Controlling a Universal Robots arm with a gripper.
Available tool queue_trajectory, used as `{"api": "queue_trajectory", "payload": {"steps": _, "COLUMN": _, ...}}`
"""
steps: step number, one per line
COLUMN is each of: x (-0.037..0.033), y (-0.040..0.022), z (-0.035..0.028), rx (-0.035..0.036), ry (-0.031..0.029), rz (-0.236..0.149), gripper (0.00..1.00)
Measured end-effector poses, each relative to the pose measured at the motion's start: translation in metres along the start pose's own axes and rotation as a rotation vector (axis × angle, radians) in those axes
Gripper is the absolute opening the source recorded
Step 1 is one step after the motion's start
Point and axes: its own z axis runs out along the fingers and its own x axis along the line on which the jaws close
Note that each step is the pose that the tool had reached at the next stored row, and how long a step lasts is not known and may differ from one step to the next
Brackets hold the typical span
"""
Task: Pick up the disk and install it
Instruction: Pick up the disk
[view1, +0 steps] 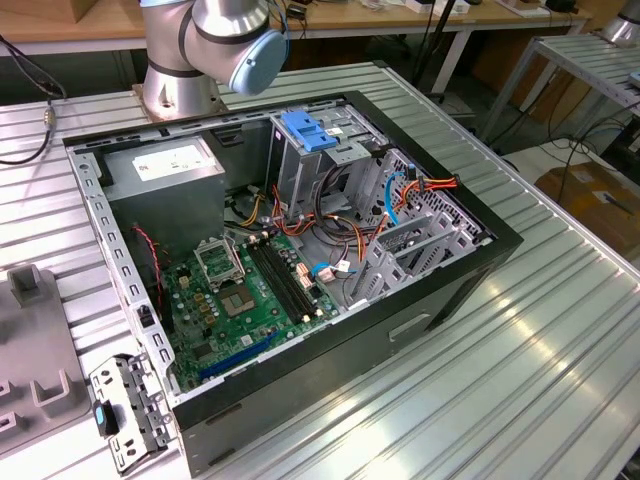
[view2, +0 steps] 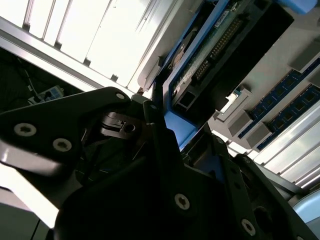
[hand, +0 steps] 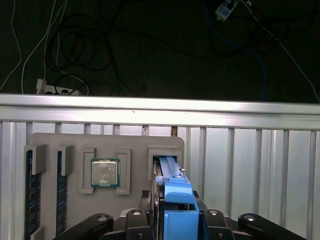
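Note:
The disk (hand: 172, 192) stands on edge in a slot of a grey holder plate (hand: 107, 142), its blue side rail facing the first wrist camera. My gripper (hand: 179, 222) sits right at the disk, with its black body on both sides of the blue rail. In the second wrist view the disk (view2: 210, 55) shows its circuit-board face and blue rail, close against my gripper (view2: 182, 150). The open computer case (view1: 440, 290) lies on the table in the exterior view, apart from the holder plate.
A processor chip (hand: 105, 172) and memory sticks (hand: 30, 190) rest in other slots of the plate. Inside the case are a grey cage with a blue handle (view1: 310, 130), a grey metal box (view1: 165, 165), the green motherboard (view1: 250, 290) and loose cables (view1: 420, 190). The arm's base (view1: 200, 50) stands behind the case.

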Motion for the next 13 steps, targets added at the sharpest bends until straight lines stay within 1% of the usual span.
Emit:
{"api": "queue_trajectory", "payload": {"steps": 6, "x": 0.0, "y": 0.0, "z": 0.0013, "rx": 0.0002, "ry": 0.0007, "rz": 0.0, "gripper": 0.43}}
{"api": "queue_trajectory", "payload": {"steps": 9, "x": 0.0, "y": 0.0, "z": 0.0014, "rx": 0.0046, "ry": 0.0048, "rz": 0.0, "gripper": 0.43}}
{"api": "queue_trajectory", "payload": {"steps": 11, "x": 0.0, "y": 0.0, "z": 0.0013, "rx": 0.0055, "ry": 0.0071, "rz": 0.0, "gripper": 0.43}}
{"api": "queue_trajectory", "payload": {"steps": 13, "x": 0.0, "y": 0.0, "z": 0.0012, "rx": 0.0053, "ry": 0.0078, "rz": 0.0, "gripper": 0.43}}
